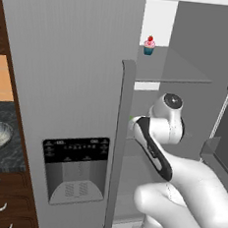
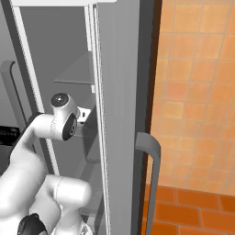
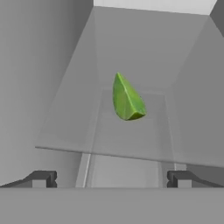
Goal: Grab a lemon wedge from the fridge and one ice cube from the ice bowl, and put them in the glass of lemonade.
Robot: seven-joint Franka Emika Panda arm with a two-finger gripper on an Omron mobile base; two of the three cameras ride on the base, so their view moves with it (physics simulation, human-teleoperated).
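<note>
The arm reached into the open right half of the fridge (image 1: 65,81), and the relation that mattered was the one seen from the hand: the lemon wedge (image 3: 127,99) lay straight ahead of the pincer (image 3: 111,178), resting on a clear glass shelf (image 3: 78,131) and well apart from the two finger tips. The pincer stood spread to its full width and held nothing, its tips showing far to either side with the wedge roughly centred between their lines. In the hand view the wedge's long axis ran steeply, from its point at upper left down to a blunt end at lower right, so it lay roughly across the line between the tips. From that, the likely next need was a plain forward advance before closing. A pink-topped cupcake (image 1: 149,45) sat on a higher shelf, well clear of the path.
</note>
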